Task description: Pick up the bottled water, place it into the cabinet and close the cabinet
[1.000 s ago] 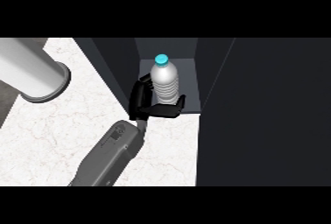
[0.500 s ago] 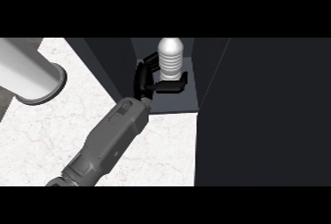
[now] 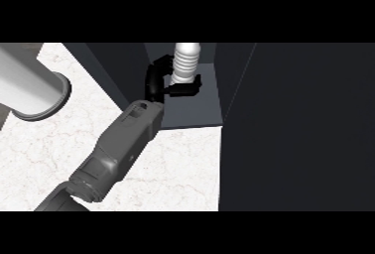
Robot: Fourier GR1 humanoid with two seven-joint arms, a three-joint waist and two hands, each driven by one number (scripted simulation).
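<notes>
Standing upright inside the cabinet (image 3: pixel 192 111), the bottled water (image 3: pixel 186 62) is a pale, ribbed cylinder on the grey shelf floor, toward the back. No label or writing can be read on it. The black hand (image 3: pixel 162 82) reaching in on a smooth grey forearm (image 3: pixel 121 144) has its fingers (image 3: pixel 183 90) curled round the bottle's lower part. Which arm this is cannot be told. Since half a second ago the bottle sits a little deeper in the cabinet, and the forearm reaches further over the desk (image 3: pixel 168 168), white and marble-veined. A grey cylinder (image 3: pixel 29 89) lies at the desk's far left edge. A dark cabinet door (image 3: pixel 307 124) fills the right side.
</notes>
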